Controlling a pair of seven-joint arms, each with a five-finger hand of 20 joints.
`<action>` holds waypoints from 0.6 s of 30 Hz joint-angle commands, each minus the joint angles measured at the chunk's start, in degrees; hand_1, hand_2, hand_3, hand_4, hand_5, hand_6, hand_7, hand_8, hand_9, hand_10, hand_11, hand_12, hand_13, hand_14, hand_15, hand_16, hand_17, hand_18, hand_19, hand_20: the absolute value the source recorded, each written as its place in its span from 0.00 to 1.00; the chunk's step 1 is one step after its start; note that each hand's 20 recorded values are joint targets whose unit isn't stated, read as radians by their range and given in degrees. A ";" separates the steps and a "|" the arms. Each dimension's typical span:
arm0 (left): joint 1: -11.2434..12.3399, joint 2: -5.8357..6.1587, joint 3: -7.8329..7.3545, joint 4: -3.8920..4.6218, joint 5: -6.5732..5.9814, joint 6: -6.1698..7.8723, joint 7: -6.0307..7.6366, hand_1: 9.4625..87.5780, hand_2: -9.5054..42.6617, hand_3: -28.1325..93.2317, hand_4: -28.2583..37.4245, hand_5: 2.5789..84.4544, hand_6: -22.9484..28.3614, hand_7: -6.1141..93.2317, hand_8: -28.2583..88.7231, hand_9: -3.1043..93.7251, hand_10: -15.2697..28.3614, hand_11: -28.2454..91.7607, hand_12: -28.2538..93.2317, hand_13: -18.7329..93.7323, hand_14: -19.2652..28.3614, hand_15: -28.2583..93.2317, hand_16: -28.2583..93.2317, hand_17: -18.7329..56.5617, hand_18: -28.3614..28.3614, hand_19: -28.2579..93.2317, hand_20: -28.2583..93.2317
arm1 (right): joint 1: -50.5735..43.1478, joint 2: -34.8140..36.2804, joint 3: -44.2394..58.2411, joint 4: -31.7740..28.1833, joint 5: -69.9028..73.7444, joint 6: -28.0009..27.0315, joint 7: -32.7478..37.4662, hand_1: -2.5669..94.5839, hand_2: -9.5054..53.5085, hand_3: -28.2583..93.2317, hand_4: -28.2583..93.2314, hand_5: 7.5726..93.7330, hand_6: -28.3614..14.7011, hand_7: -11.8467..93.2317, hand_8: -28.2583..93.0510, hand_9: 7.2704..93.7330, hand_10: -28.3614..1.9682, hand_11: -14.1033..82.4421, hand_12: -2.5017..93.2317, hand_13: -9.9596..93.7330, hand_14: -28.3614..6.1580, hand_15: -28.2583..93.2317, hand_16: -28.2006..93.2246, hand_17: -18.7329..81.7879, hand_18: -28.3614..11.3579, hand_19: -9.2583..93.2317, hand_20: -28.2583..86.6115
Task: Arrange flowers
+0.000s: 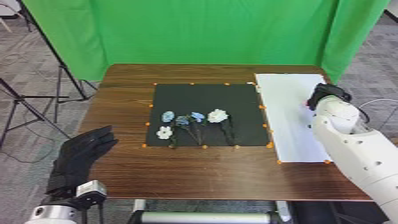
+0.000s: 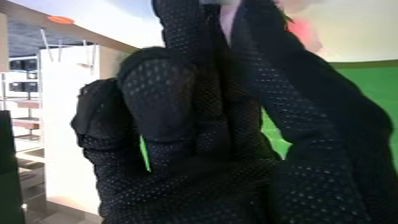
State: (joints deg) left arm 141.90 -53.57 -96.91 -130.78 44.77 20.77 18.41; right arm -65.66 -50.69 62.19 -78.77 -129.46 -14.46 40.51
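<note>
Pink flower [image 2: 303, 34] at their tips, the fingers [image 2: 189, 31] of our right hand [image 1: 330, 95] are drawn narrow towards the thumb, and we judge that they have not yet closed on it over the white sheet [image 1: 295, 137]. How firm the pinch will be, we cannot tell. Our chief worry is a slip: the hold seems likely to sit high at the fingertips, so if the flower turns as we lift or set it, it could swing out past the thumb. Squeezing harder to prevent that might crush the petals. The lower fingers, bent in beside the flower, might also snag a leaf or brush the sheet out of place. Away to the left of those fingers, the blue flowers [image 1: 183, 120] and white flowers [image 1: 218, 116] lie close together on the black mat [image 1: 191, 95]; a low sweep across would probably tangle their stems. Our left hand [image 1: 78, 152] has its fingers loosely straight above the worktop [image 1: 204, 175], with the mat to the right of and beyond their tips. The wrist view gives us the pink lying between thumb and fingers, which the back of the glove mostly covers from the head; the head view gives us the layout of mat, sheet and loose flowers that the close wrist view lacks.
</note>
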 commanded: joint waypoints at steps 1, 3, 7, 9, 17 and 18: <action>0.48 -0.65 -0.27 0.01 0.50 -0.71 -0.99 0.25 0.29 0.92 0.28 0.57 0.74 0.22 0.16 0.45 0.85 0.54 0.31 0.42 0.99 0.72 0.14 0.13 0.88 0.70 0.35 | -1.78 -0.71 0.86 -1.59 2.27 -5.59 0.43 0.44 0.00 0.93 0.00 0.50 0.46 0.25 0.14 0.56 0.32 0.33 0.18 0.71 0.57 0.85 0.40 0.58 0.22 1.00 0.44; 0.49 -0.86 -0.18 -0.01 0.62 -0.78 -1.28 0.25 0.29 0.92 0.28 0.57 0.74 0.22 0.16 0.45 0.85 0.54 0.31 0.42 1.00 0.72 0.14 0.13 0.88 0.70 0.35 | -1.95 -0.91 0.69 -2.00 1.99 -5.66 -0.04 0.43 0.00 0.93 0.00 0.48 0.44 0.24 0.15 0.52 0.29 0.32 0.18 0.69 0.54 0.86 0.39 0.57 0.22 1.00 0.44; 0.31 -0.34 0.07 0.07 0.32 -0.62 -1.07 0.25 0.29 0.92 0.28 0.57 0.74 0.22 0.16 0.45 0.85 0.54 0.31 0.42 0.99 0.72 0.14 0.13 0.88 0.70 0.35 | -2.17 -1.08 -0.59 -2.01 0.33 -1.99 -1.34 0.43 0.00 0.93 0.00 0.47 0.43 0.24 0.15 0.51 0.28 0.32 0.18 0.69 0.53 0.86 0.38 0.57 0.22 1.00 0.43; 0.07 -0.42 0.11 0.12 0.38 -0.67 -1.27 0.25 0.29 0.92 0.28 0.57 0.74 0.22 0.16 0.45 0.85 0.54 0.31 0.42 0.99 0.72 0.14 0.13 0.88 0.70 0.35 | -2.48 -0.90 -1.04 -2.41 -0.55 -0.49 -1.40 0.43 0.00 0.92 0.00 0.48 0.45 0.24 0.15 0.52 0.30 0.32 0.19 0.69 0.54 0.86 0.37 0.57 0.22 1.00 0.43; 0.11 -0.29 0.06 0.10 0.45 -0.60 -1.41 0.25 0.29 0.92 0.28 0.57 0.74 0.22 0.16 0.45 0.85 0.54 0.31 0.42 0.99 0.72 0.14 0.13 0.88 0.70 0.35 | -2.86 -0.17 -3.29 -2.27 -2.72 6.57 -1.68 0.44 0.00 0.91 0.00 0.55 0.53 0.27 0.14 0.61 0.38 0.34 0.18 0.73 0.57 0.85 0.36 0.60 0.23 1.00 0.44; 0.01 -0.33 0.07 0.09 0.43 -0.59 -1.45 0.25 0.29 0.92 0.28 0.57 0.74 0.22 0.16 0.45 0.85 0.54 0.31 0.42 0.99 0.72 0.14 0.13 0.88 0.70 0.35 | -2.70 -0.23 -3.50 -2.10 -2.74 6.48 -1.37 0.45 0.00 0.91 0.00 0.55 0.54 0.28 0.14 0.62 0.40 0.34 0.18 0.74 0.57 0.85 0.36 0.60 0.23 1.00 0.44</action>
State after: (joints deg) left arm 141.71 -53.65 -96.86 -130.73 44.94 20.64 17.66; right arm -67.55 -50.94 59.29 -80.96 -130.03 -8.48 39.48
